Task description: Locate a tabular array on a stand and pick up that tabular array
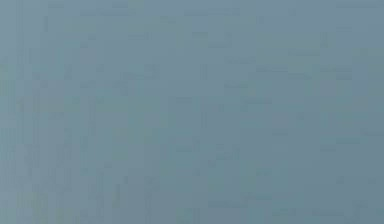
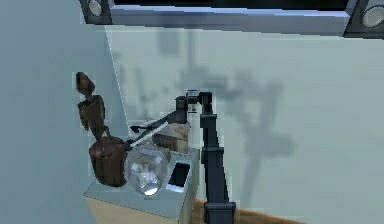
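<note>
While one statue (image 2: 93, 125), one glass bowl (image 2: 148, 171) and one edge-side dark slab (image 2: 179, 176) crowd the stand (image 2: 125, 212), whether the gripper (image 2: 150, 125) holds anything is unclear.

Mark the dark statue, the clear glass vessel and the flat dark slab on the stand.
dark statue (image 2: 92, 115), arm side view, on the figure's torso.
clear glass vessel (image 2: 148, 172), arm side view, middle of its rounded body.
flat dark slab (image 2: 179, 176), arm side view, on its dark face.
</note>
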### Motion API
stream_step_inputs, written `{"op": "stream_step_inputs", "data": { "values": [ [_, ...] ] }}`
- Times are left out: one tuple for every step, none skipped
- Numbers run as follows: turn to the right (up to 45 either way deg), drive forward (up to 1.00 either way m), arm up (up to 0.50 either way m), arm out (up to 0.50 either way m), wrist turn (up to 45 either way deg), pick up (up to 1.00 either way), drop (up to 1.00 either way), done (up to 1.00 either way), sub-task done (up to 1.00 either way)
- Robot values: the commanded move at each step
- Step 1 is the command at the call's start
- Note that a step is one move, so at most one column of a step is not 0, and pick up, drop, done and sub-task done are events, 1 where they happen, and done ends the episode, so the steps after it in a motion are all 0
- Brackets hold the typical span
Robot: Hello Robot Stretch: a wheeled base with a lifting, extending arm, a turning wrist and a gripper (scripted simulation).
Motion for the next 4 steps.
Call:
{"op": "stream_step_inputs", "data": {
  "values": [
    [0.0,0.00,0.00,0.00,45.0,0.00,0.00,0.00,0.00],
    [0.0,0.00,0.00,0.00,45.0,0.00,0.00,0.00,0.00],
    [0.0,0.00,0.00,0.00,6.0,0.00,0.00,0.00,0.00],
    [0.0,0.00,-0.30,0.00,0.0,0.00,0.00,0.00,0.00]
  ]
}}
